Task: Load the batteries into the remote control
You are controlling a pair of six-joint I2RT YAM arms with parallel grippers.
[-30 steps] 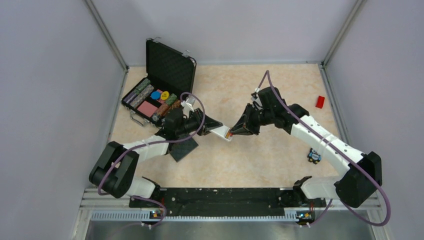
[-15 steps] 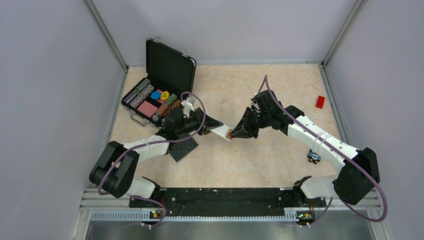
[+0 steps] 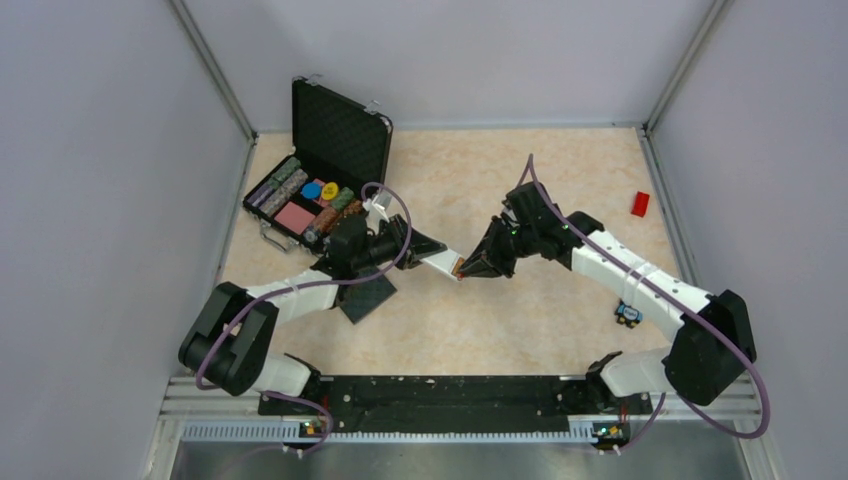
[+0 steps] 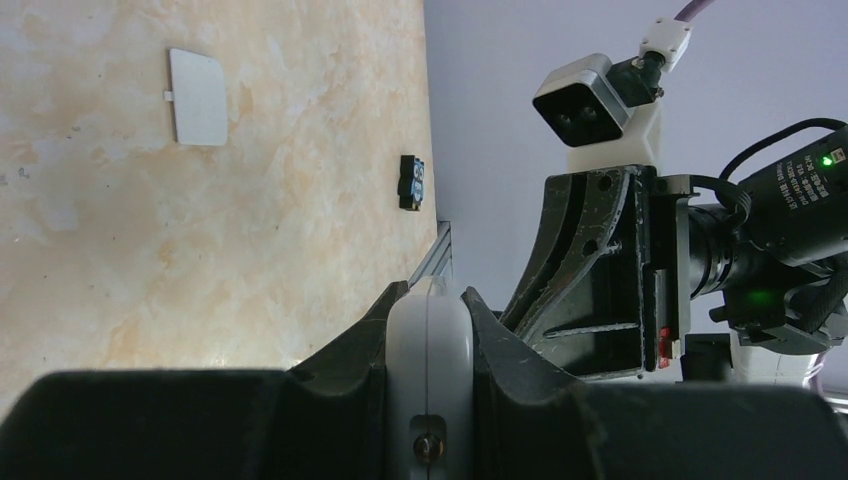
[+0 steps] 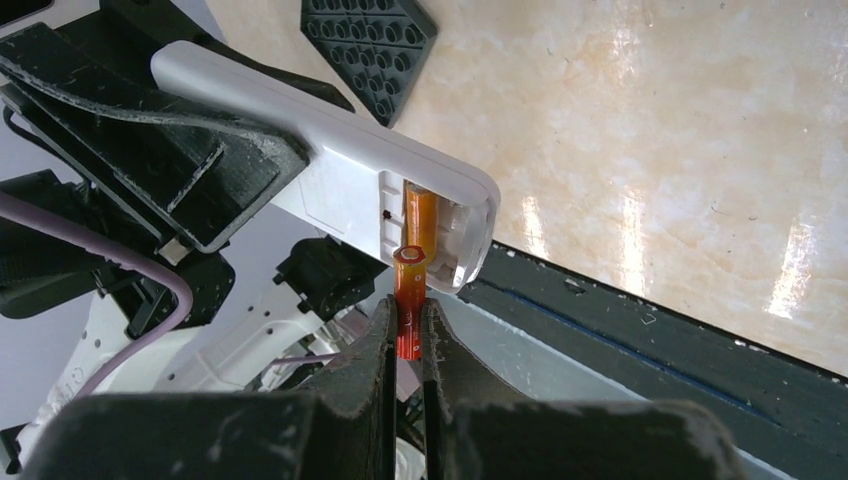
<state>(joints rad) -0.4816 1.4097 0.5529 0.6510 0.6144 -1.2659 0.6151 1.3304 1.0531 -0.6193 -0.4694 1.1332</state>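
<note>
My left gripper (image 3: 432, 252) is shut on the white remote control (image 3: 443, 264) and holds it above the table. In the left wrist view the remote (image 4: 429, 370) stands edge-on between the fingers. My right gripper (image 3: 472, 265) is shut on an orange battery (image 5: 408, 300), its tip at the open battery slot in the remote's (image 5: 330, 160) end. A second orange battery (image 5: 420, 215) lies inside the slot. The two grippers meet tip to tip at the table's middle.
A white battery cover (image 4: 198, 96) lies on the table. A black studded pad (image 3: 366, 296) lies under the left arm. An open black case (image 3: 318, 190) of coloured chips stands at the back left. A red block (image 3: 640, 203) lies at right. A small dark-blue object (image 3: 628, 313) lies near the right arm.
The right gripper has turned a little, staying at the remote's end, with the battery in it. The left arm has held still.
</note>
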